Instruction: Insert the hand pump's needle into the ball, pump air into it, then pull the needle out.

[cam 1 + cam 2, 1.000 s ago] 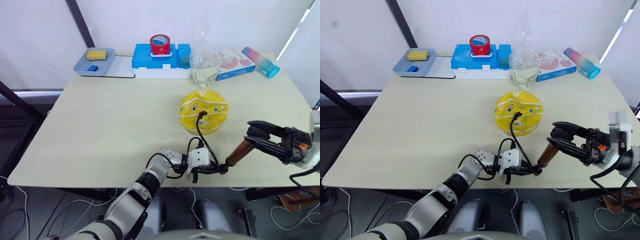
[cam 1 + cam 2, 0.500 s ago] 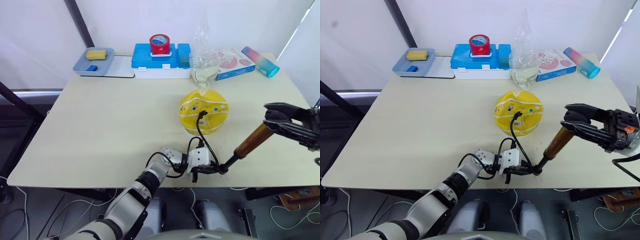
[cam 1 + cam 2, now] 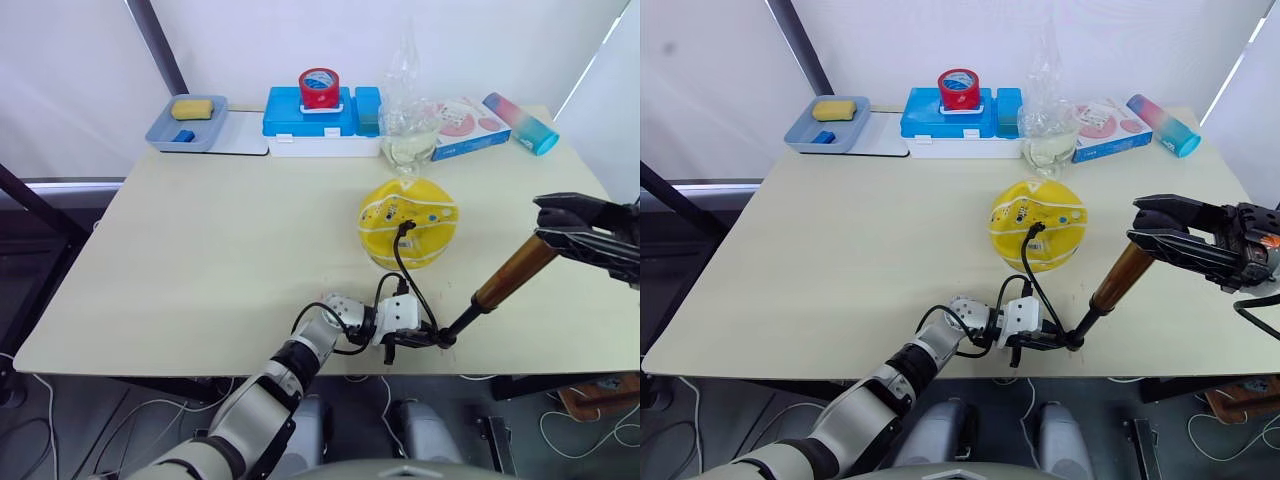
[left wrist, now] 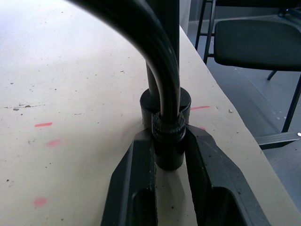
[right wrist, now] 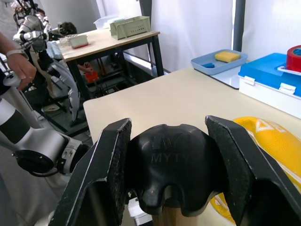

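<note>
So we had the hand pump (image 3: 1120,283) slanting up off the near edge of the pale, speckled table (image 3: 200,270), its slim amber-gold metal tube gleaming, black base cap planted on the tabletop. Our left gripper (image 3: 1025,342) was clamped on that base: in the left wrist view its two matte black fingers (image 4: 136,174) pinched the round black collar where the ribbed hose fitting enters. Our right gripper (image 3: 1160,228) was clenched on the moulded black handle (image 5: 169,165), a smooth rounded knob with raised lettering, squeezed between both flat fingers. From the base the thin black hose (image 3: 400,265) looped up to the ball (image 3: 408,222), glossy yellow with white seams and small printed marks, a little saggy, sitting just beyond the pump. The small black fitting of the needle (image 3: 404,228) sat against the ball's near face; we couldn't make out the metal tip itself.
</note>
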Controlling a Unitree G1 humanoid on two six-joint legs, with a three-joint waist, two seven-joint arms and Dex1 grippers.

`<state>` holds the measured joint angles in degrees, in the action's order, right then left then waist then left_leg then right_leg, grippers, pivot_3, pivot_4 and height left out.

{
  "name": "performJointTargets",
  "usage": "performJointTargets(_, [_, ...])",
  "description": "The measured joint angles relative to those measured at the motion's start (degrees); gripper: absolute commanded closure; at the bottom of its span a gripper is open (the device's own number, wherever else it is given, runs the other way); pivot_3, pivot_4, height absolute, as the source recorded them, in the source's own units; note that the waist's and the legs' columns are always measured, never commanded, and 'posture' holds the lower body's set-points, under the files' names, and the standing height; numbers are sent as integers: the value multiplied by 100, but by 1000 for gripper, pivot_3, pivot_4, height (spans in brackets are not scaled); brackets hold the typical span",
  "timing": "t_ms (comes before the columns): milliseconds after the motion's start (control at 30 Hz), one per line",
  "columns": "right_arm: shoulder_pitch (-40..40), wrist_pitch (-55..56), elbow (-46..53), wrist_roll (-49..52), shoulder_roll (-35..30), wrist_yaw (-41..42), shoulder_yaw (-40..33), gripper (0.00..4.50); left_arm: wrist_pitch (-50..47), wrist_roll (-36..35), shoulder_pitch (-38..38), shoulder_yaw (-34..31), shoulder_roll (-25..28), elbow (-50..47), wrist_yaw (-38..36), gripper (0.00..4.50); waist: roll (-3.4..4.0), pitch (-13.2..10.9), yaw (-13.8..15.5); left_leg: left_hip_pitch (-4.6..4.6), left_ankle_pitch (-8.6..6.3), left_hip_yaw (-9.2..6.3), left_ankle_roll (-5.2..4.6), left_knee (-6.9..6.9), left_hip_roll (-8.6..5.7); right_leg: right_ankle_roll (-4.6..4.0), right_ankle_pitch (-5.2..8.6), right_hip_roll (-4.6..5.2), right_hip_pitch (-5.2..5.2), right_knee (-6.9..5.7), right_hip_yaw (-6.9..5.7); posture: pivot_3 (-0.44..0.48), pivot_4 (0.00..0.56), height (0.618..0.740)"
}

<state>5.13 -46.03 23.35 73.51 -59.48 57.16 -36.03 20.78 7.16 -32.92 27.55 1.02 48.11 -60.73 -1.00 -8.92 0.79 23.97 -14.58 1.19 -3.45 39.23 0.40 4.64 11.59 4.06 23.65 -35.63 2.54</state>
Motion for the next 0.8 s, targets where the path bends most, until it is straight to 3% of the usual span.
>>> performJointTargets(400, [35, -107, -23, 15, 216, -140, -3, 2500, 58, 0, 20, 0, 10, 9, 3, 4122, -1, 1, 1, 8, 0, -3, 0, -3, 0, 0, 0, 0, 6, 4, -3, 0, 150, 739])
performJointTargets(500, [-364, 234, 227, -484, 401, 16, 83, 2500, 65, -1, 29, -3, 8, 32, 19, 4122, -18, 11, 1, 4, 0, -6, 0, -3, 2, 0, 0, -3, 2, 4, -7, 0, 150, 739])
performJointTargets(800, [-1028, 1378, 346, -1990, 1060, 196, 1229, 2500, 74, -3, 59, -4, -16, 79, 73, 4122, -39, 26, -1, -7, -1, -6, 0, -2, 4, 1, 1, -2, -8, 4, -7, 0, 150, 739])
